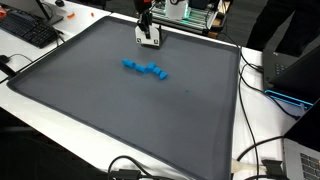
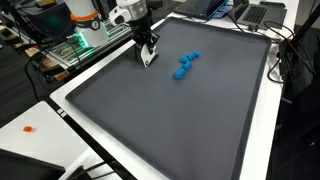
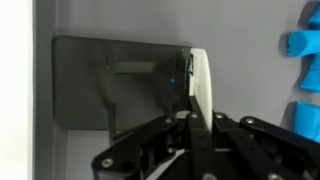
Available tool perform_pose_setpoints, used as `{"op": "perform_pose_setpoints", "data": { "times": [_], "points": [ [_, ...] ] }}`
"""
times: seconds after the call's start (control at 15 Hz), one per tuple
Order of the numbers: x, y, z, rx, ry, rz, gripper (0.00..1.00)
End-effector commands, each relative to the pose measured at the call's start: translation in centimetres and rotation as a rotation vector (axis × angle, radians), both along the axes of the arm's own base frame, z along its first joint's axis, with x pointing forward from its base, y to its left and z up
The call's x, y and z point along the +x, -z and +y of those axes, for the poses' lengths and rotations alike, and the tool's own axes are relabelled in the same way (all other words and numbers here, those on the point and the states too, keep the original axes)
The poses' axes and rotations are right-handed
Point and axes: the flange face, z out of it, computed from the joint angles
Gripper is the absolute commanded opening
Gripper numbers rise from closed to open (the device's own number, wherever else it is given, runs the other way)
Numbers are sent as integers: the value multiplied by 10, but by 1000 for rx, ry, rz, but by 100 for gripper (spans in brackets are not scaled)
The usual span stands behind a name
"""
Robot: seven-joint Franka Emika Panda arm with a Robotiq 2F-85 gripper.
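Note:
My gripper (image 1: pixel 148 36) hangs near the far edge of the dark grey mat (image 1: pixel 120 115), shut on a thin white flat piece (image 1: pixel 151 41). In the wrist view the white piece (image 3: pixel 201 82) stands on edge between the closed jaws of the gripper (image 3: pixel 193 118), at the edge of a black plate on the mat. In an exterior view the gripper (image 2: pixel 147 48) and its white piece (image 2: pixel 149 58) are near the mat's (image 2: pixel 190 115) upper left side. A row of small blue blocks (image 1: pixel 146 69) lies on the mat a short way off, apart from the gripper. The blue blocks (image 2: pixel 186 65) (image 3: pixel 305 45) also show in the other views.
A black keyboard (image 1: pixel 30 30) lies beyond the mat's corner. Green-lit electronics (image 2: pixel 75 45) stand behind the arm. Cables (image 1: pixel 262 150) trail along one side. A laptop (image 2: pixel 255 12) sits at the far edge. A small orange item (image 2: pixel 30 128) lies on the white table.

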Motion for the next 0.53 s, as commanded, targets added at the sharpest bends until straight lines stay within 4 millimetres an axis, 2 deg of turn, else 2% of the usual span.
{"op": "perform_pose_setpoints", "data": {
  "times": [0.0, 0.2, 0.47],
  "points": [
    [-7, 4, -4, -2, 23, 43, 1],
    [-6, -6, -8, -6, 37, 31, 1],
    [-8, -7, -8, 0, 39, 46, 1]
  ]
}}
